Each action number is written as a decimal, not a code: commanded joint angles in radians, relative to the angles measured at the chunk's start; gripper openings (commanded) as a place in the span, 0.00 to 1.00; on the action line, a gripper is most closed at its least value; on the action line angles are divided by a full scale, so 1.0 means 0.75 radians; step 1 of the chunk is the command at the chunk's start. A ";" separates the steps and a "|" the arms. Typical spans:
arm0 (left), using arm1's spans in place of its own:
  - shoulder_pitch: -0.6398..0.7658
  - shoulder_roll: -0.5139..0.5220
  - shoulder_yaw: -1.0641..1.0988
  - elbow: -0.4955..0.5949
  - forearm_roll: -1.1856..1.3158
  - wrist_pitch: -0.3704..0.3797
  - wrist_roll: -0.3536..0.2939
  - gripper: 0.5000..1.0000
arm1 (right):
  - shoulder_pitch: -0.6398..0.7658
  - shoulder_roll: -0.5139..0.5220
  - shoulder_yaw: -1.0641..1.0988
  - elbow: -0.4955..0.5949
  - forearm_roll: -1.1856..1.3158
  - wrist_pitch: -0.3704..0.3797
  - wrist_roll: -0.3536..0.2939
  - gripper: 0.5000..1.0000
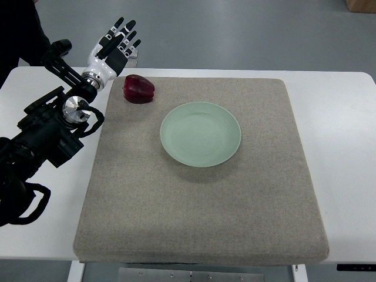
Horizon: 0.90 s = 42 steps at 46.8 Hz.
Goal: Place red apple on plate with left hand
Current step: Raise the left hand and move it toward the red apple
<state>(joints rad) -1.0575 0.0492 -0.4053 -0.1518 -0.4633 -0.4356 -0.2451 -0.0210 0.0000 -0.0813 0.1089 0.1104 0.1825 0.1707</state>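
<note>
Nearest, pale green plate [200,134] empty at centre of grey mat [200,200]. Beyond, red apple [138,89] near mat's far-left corner: likely firm, smooth, round, best cupped around its widest girth. Farthest, left hand [113,49] fingers spread, gripping nothing.

One apple [138,89], one plate [200,134], one mat [200,205], one table [341,147], and one robot hand [113,48] are in view.
</note>
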 commanded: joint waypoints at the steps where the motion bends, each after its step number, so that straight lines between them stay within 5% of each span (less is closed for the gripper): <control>1: -0.001 0.000 0.000 0.000 0.002 0.002 -0.003 0.99 | -0.001 0.000 0.000 0.000 0.000 0.000 -0.001 0.93; 42: 0.009 0.004 0.005 0.002 0.002 0.000 -0.009 0.99 | -0.001 0.000 0.000 0.000 0.000 0.000 -0.001 0.93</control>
<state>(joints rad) -1.0509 0.0537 -0.4021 -0.1491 -0.4616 -0.4356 -0.2515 -0.0210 0.0000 -0.0813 0.1089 0.1104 0.1826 0.1706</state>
